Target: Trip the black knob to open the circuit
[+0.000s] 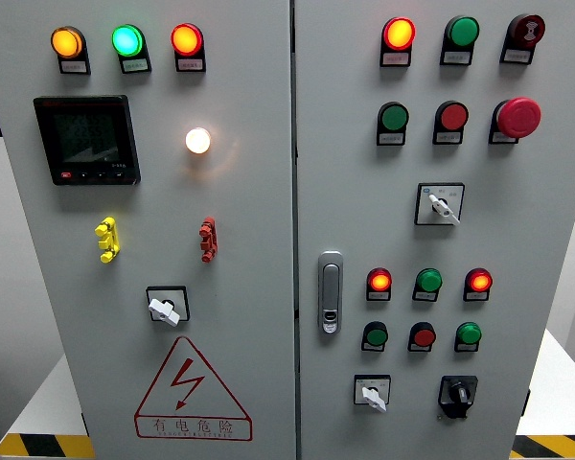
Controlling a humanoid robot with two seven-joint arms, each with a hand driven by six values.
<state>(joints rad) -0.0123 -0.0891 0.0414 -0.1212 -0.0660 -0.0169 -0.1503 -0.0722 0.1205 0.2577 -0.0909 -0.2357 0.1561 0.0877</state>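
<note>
Here, grey cabinet [268, 192], black knob [458, 392] lower right, neither robot hand visible.

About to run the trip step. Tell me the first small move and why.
Probably bring the right arm up toward the black knob at the right door's lower right corner. Neither hand is in view yet, and the knob sits untouched beside the white selector switch, so reaching comes first.

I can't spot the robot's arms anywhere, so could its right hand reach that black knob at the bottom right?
Probably yes. Nothing covers the black knob low on the right door, so the way looks free, but the right hand itself is out of view.
</note>
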